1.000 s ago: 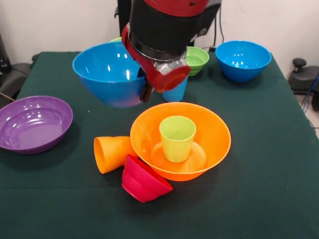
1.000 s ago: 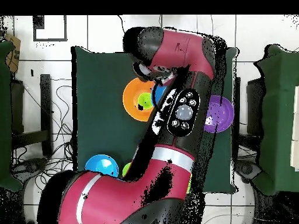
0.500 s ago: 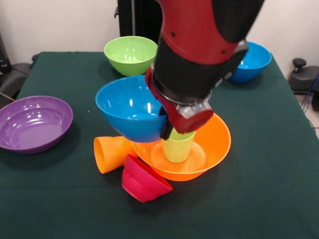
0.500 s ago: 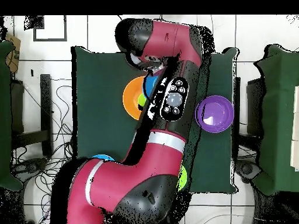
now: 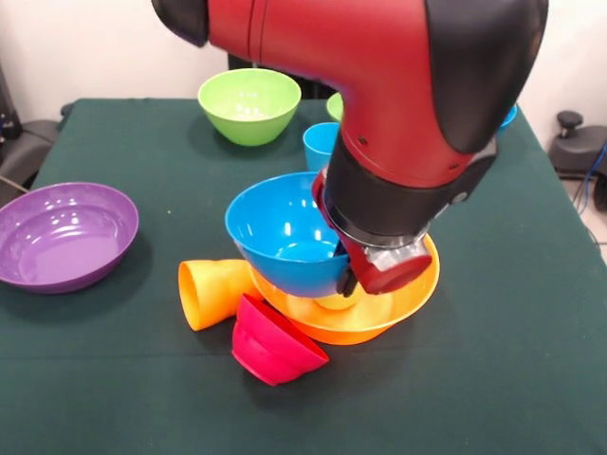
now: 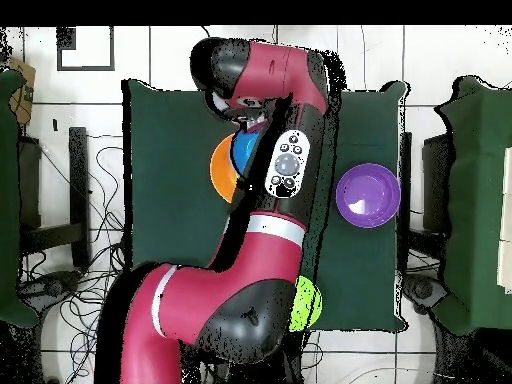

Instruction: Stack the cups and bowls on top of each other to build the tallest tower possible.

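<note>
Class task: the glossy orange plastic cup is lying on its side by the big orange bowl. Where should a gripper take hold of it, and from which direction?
Grip the orange cup across its tapered wall near the middle, coming straight down from above. It lies tipped over, open mouth towards the purple bowl, its base against the big orange bowl and the red bowl, so a sideways approach looks crowded.

Table: we see a table with a dark green cloth [image 5: 114, 379] on top.
Left side: a wide purple bowl [image 5: 63, 235] sits on the cloth, well apart from the rest.
Far side: a big lime green bowl [image 5: 248, 104] stands there. Near it we see a blue cup [image 5: 319, 144] and a bit of another green bowl [image 5: 334, 106], partly hidden.
Middle: a big orange bowl [image 5: 398, 305] sits on the cloth.
Beside it: an orange cup [image 5: 211, 292] lies on its side, touching the orange bowl.
In front: a small red bowl [image 5: 273, 345] lies tipped over, leaning on the orange bowl.
</note>
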Robot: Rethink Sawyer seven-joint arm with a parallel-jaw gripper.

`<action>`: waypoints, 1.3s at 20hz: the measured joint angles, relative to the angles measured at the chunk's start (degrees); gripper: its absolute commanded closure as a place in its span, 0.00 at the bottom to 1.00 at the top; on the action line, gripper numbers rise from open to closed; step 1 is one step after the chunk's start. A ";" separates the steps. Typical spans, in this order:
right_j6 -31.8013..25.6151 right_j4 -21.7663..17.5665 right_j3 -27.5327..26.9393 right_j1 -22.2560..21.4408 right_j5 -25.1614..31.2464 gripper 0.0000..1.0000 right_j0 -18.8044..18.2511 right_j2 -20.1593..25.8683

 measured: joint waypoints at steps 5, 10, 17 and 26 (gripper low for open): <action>0.14 0.83 0.02 -0.11 0.01 1.00 0.50 -0.22; 0.14 1.05 0.37 -0.90 0.01 1.00 1.22 -0.30; 0.14 1.10 2.75 -2.98 0.01 1.00 2.18 -0.31; 0.14 1.10 4.36 -3.68 0.02 1.00 2.73 -0.45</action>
